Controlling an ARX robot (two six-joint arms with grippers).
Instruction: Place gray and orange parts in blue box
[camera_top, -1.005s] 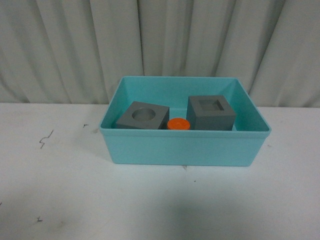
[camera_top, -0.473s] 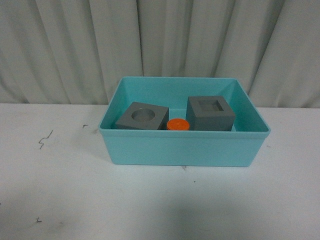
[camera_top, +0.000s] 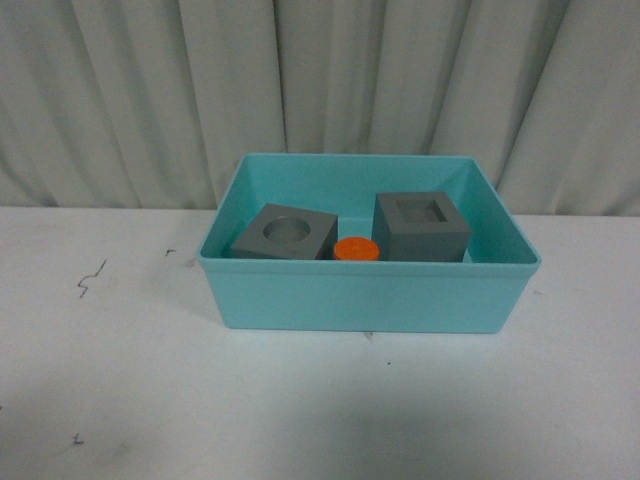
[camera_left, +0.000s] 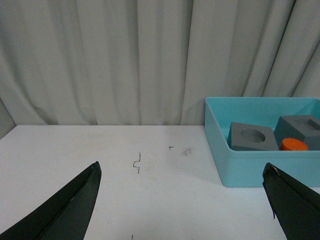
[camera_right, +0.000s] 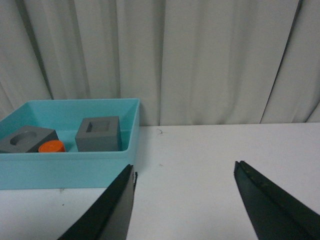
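White tabletop (camera_top: 300, 400) spreads under us, backed by a pale pleated curtain (camera_top: 320, 90) that fills the far side of every view.

Our left claw (camera_left: 182, 200) hangs spread wide above the table, holding nothing; its two dark fingers (camera_left: 75, 205) sit at opposite edges of the left wrist view with bare table between them. Beyond it we see a few small dark scuff marks (camera_left: 137, 162) on the surface, and further off to one side the blue box.

Our right claw (camera_right: 185, 200) is about half open and likewise empty, its dark fingers (camera_right: 112, 210) framing open table. The blue box lies past the finger on the box side, well clear of it.

Neither claw shows in the front view. There the blue box (camera_top: 365, 295) stands on the table near the curtain, roughly centred. All three parts sit inside it. The gray cube with the round hollow (camera_top: 286, 232) lies on the left, tilted so its hollow faces up and toward us. The gray cube with the square hollow (camera_top: 421, 227) stands on the right, hollow upward. The orange cylinder (camera_top: 356, 248) sits between the two cubes, just beside the near wall; we see only its top, and we cannot make out any markings on it.

Small dark marks (camera_top: 92, 278) dot the table to the left of the box.
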